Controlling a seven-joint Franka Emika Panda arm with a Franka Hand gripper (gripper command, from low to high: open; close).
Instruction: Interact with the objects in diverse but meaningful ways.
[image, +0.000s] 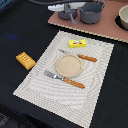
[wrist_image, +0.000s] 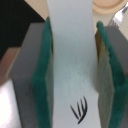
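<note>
Striped placemat (image: 95, 75) holds one fork (image: 63, 79), one knife (image: 80, 56)

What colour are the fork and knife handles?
Orange, on both the fork and the knife; the exterior view shows it best.

A staged tabletop is standing in for a dining and kitchen spot: a black cloth (image: 20, 30) is covering the table, a striped placemat (image: 95, 82) is lying on it with toy fork (image: 62, 79) and knife (image: 80, 56), while grey toy pots (image: 91, 14) are sitting on a far board (image: 100, 29)
</note>
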